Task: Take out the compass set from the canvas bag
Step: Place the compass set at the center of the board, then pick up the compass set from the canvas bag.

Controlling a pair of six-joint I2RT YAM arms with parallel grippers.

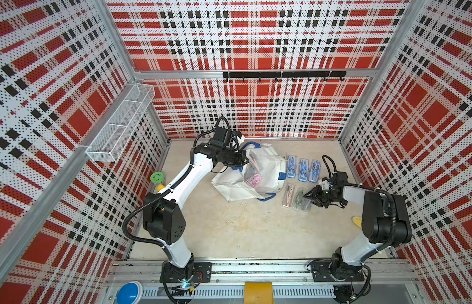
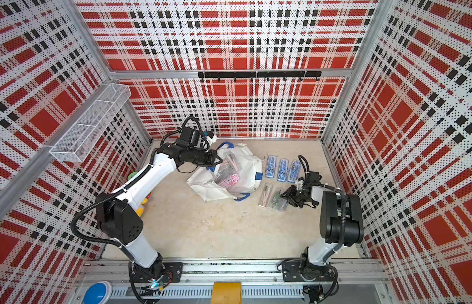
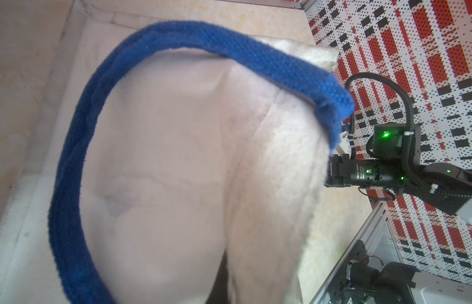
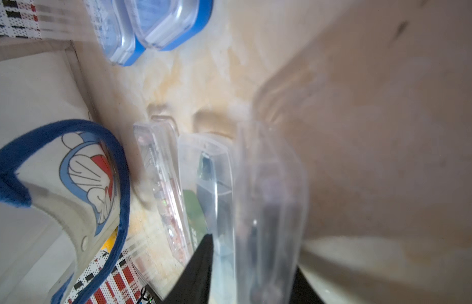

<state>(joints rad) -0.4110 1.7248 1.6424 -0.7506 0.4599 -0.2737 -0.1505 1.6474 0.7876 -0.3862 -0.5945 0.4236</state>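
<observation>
We look down on the beige tabletop (image 1: 229,231). The canvas bag (image 1: 273,163) lies slumped toward its far middle, mouth gaping so both top views see inside. A pink compass set (image 1: 252,180) rests in the bag among other clear-wrapped sets.

The left tool (image 1: 245,160) is pressed together on the bag's far left rim, by a blue patch. In the left wrist view white canvas fills the picture, and the blue strap handle (image 3: 203,42) arcs across it.

The right tool (image 1: 308,196) sits low over the tabletop, to the right of the bag. Its black fingers (image 4: 200,265) stand to either side of a clear case (image 4: 269,197); we cannot tell whether they press on it.

That case is the outermost of three clear cases (image 1: 298,198) lying side by side on the tabletop. Just beyond them, three blue cases (image 1: 303,169) lie in a row beside the bag.
</observation>
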